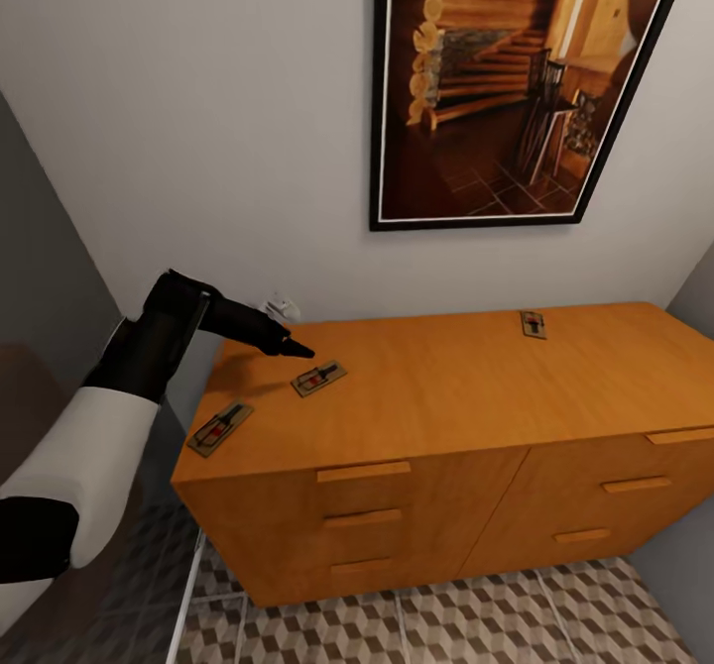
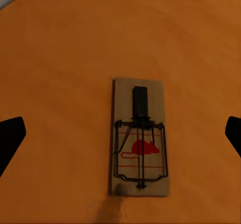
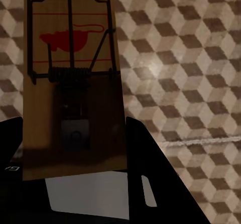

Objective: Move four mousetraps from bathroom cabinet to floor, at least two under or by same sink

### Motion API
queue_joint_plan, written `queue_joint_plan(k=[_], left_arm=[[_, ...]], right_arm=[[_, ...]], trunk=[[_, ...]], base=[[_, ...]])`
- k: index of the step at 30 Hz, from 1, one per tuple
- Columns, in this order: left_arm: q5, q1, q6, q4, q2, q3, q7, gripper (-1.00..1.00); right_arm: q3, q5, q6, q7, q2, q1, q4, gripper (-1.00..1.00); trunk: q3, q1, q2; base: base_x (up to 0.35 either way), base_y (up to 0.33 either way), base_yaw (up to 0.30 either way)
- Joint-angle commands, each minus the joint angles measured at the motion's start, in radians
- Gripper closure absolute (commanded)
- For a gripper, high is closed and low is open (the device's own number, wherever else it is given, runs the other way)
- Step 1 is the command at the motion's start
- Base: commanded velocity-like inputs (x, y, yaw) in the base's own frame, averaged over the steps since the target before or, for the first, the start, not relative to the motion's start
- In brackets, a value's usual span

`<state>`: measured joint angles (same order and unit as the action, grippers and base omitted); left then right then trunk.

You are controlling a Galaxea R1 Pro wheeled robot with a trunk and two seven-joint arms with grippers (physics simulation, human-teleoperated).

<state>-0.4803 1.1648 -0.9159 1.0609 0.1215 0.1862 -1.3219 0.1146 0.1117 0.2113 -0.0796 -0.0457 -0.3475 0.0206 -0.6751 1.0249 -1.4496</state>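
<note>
The orange-brown cabinet carries three mousetraps on its top. One mousetrap lies just below my left gripper; in the left wrist view this trap lies flat between the open fingers, apart from both. A second trap rests near the top's front left corner, and a third sits at the back right. My right gripper is shut on a fourth mousetrap, held above the cube-patterned bathroom floor. The sink is out of view.
A large framed picture hangs on the white wall behind the cabinet. A grey wall closes the left side and another wall the right. Patterned floor runs in front of the drawers, with a white rail at the left.
</note>
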Motion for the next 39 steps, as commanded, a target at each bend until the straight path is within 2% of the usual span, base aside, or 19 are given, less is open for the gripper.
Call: queue_joint_plan(k=[1,2,6,16,30,39], left_arm=[[-0.01,0.001,-0.009,-0.002,0.0,0.02,-0.009,-1.0],[-0.011,0.001,-0.009,-0.004,0.0,0.035,-0.008,-1.0],[-0.013,0.0,-0.009,-0.008,0.0,0.057,-0.006,-1.0],[-0.016,0.001,-0.009,-0.011,-0.01,0.086,-0.005,-1.0],[-0.024,0.001,-0.01,-0.022,-0.02,0.098,-0.003,-1.0],[-0.025,0.001,-0.011,-0.023,-0.019,0.135,0.001,-1.0]], right_arm=[[0.008,0.011,0.003,-0.004,0.0,-0.001,-0.001,1.0],[0.008,0.011,0.003,-0.004,0.0,-0.001,-0.001,1.0],[0.008,0.011,0.003,-0.005,0.0,-0.001,-0.001,1.0],[0.008,0.011,0.004,-0.005,0.0,-0.001,-0.001,1.0],[0.008,0.011,0.004,-0.005,0.0,-0.001,-0.002,1.0],[0.008,0.011,0.003,-0.005,0.0,-0.001,-0.001,1.0]], trunk=[[-0.001,0.0,0.0],[-0.001,0.0,0.0],[-0.001,0.0,0.0],[-0.001,0.0,0.0],[-0.001,0.0,0.0],[-0.001,0.0,0.0]], base=[[0.076,-0.06,0.0],[0.055,-0.043,0.0],[0.026,-0.021,0.0],[0.002,-0.002,0.0],[0.0,0.0,0.0],[0.0,0.0,0.0]])
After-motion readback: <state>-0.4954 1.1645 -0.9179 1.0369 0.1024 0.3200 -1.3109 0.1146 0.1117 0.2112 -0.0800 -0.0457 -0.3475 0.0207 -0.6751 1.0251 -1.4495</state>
